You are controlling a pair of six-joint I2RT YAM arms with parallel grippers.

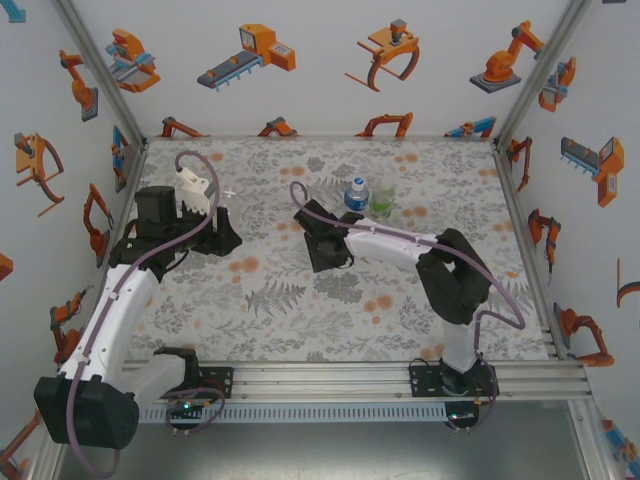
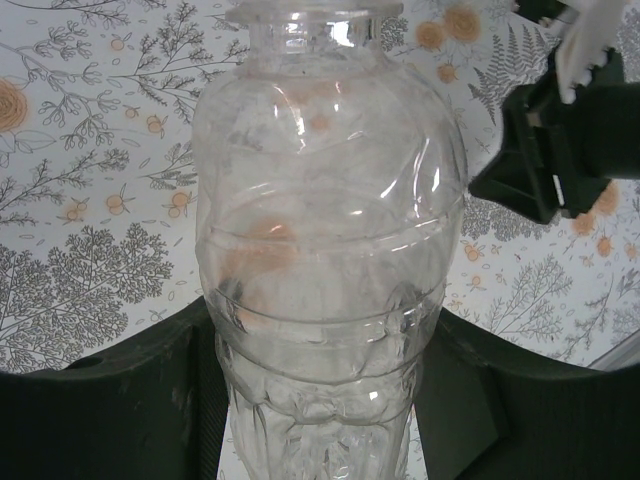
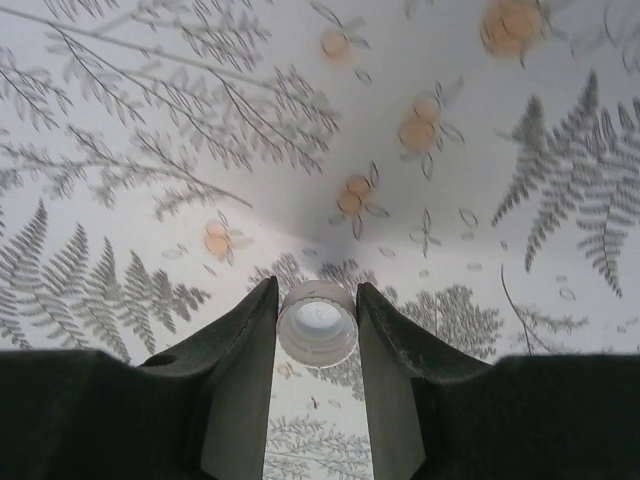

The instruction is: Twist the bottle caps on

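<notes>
My left gripper (image 2: 320,400) is shut on the plain clear bottle (image 2: 325,230), gripping its lower body with a dark finger on each side. The bottle's neck (image 2: 310,20) points away from the wrist and has no cap on it. My right gripper (image 3: 317,300) is shut on a small whitish bottle cap (image 3: 318,322), held between its fingertips just above the patterned table with the open side facing the camera. In the top view the left gripper (image 1: 220,235) is at mid-left and the right gripper (image 1: 320,245) near the centre. The blue-labelled bottle (image 1: 356,195) and the greenish bottle (image 1: 382,198) stand side by side behind the right gripper.
The floral table cover (image 1: 300,300) runs to white walls on three sides and the aluminium rail (image 1: 330,378) at the near edge. The right gripper's black body (image 2: 560,150) shows to the right of the held bottle in the left wrist view.
</notes>
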